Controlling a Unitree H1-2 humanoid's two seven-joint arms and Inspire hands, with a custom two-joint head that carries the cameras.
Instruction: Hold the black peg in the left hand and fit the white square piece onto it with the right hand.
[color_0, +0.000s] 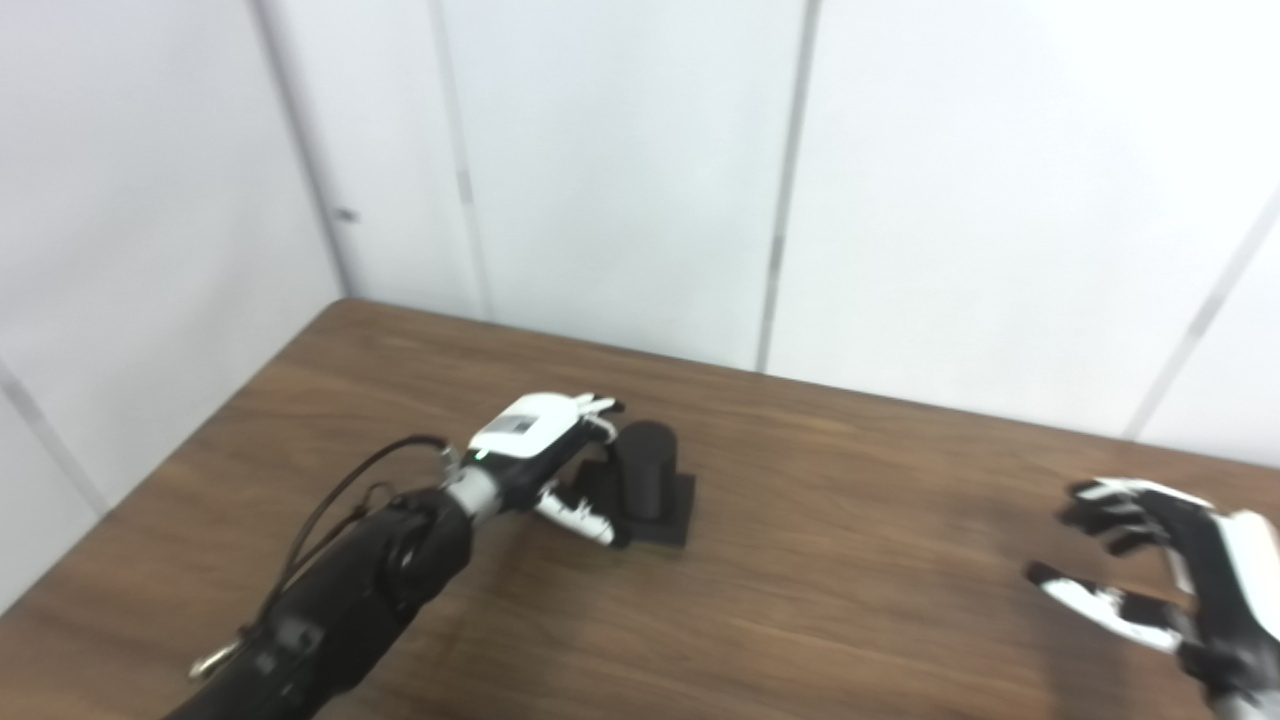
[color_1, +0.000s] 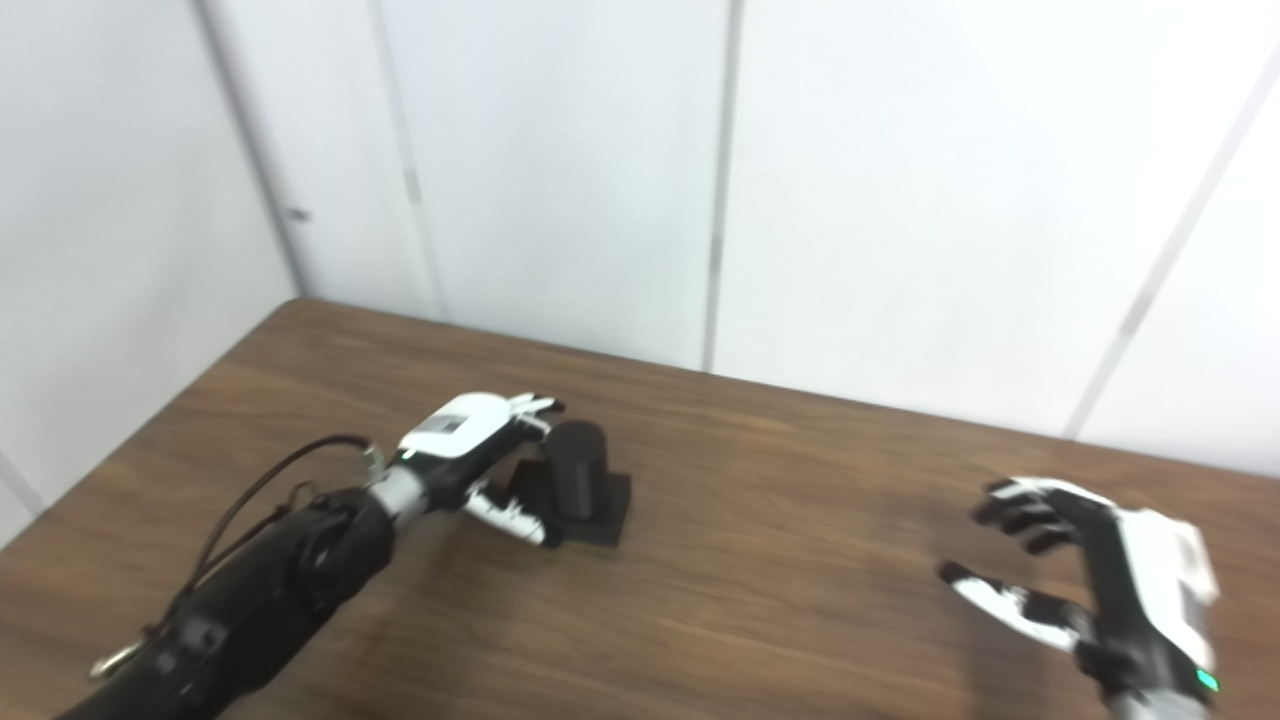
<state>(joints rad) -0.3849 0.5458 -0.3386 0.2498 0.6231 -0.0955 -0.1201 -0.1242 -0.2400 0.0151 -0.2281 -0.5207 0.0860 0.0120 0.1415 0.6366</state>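
A: Reaching in from the lower left of the frame, the left arm (color_0: 330, 590) runs up and to the right, and its left hand (color_0: 545, 450) ends just left of centre, right beside the peg (color_0: 645, 470).

B: Is the hand around the peg?

A: It cups it. The fingers (color_0: 600, 408) reach only to the left edge of the peg's top and the thumb (color_0: 580, 515) lies along the near side, by the base (color_0: 672, 520). The hand is parted, not pressed together. Whether any of it touches the peg, I cannot tell.

B: And the peg itself?

A: A black cylinder, upright on a flat black square base, resting on the table (color_0: 800, 600) a little left of the middle of the picture.

B: The other side?

A: The right hand (color_1: 1090, 580) sits at the lower right of the frame, well above the table, well apart from the peg. Its palm faces left, its back, white, faces the right edge. The fingers (color_1: 1030, 510) curl forward above and the thumb (color_1: 1010, 605) juts out below, with a clear gap between them. It is spread and holds nothing.

B: The white square piece?

A: I see none in either view.

B: Anything behind?

A: A white panelled wall (color_0: 620, 160) fills the upper half, and the table's far corner shows at the upper left.
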